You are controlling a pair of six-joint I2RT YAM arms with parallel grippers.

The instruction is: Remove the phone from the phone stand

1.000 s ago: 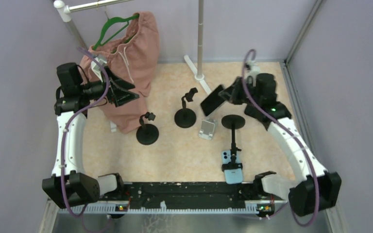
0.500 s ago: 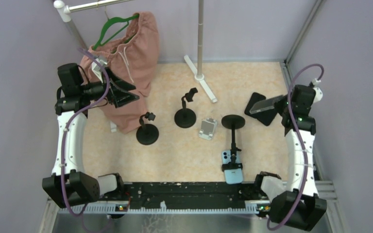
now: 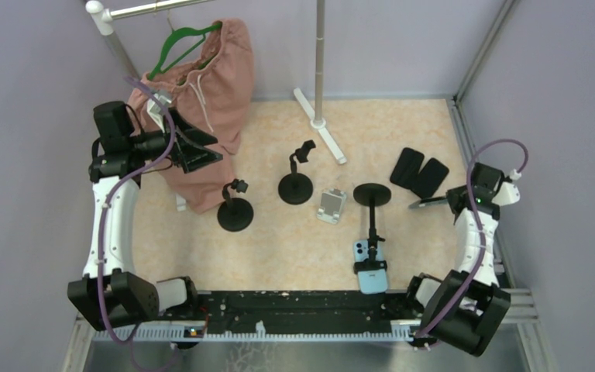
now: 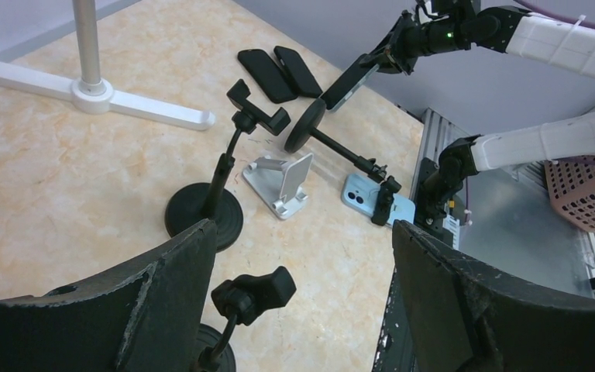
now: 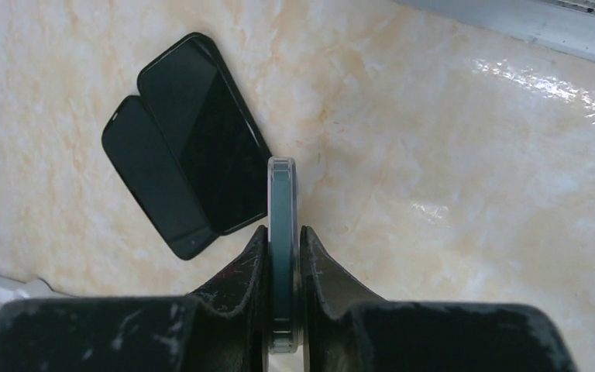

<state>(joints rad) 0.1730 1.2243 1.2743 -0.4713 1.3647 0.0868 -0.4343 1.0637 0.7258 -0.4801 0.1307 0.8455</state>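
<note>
Top external: marbled beige table (image 3: pixel 279 248) between lilac walls (image 3: pixel 403 39); right gripper (image 3: pixel 448 198) clamps phone (image 3: pixel 426 203), left gripper (image 3: pixel 205 147) spread.

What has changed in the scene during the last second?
The right gripper, shut on a phone, carried it from the middle to the right side, beside the two black phones lying there. The left gripper, the stands and the blue phone stayed in place.

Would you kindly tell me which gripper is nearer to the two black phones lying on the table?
Right. The right gripper, shut on another phone, hovers just beside the black phones; the left gripper is open far across the table.
</note>
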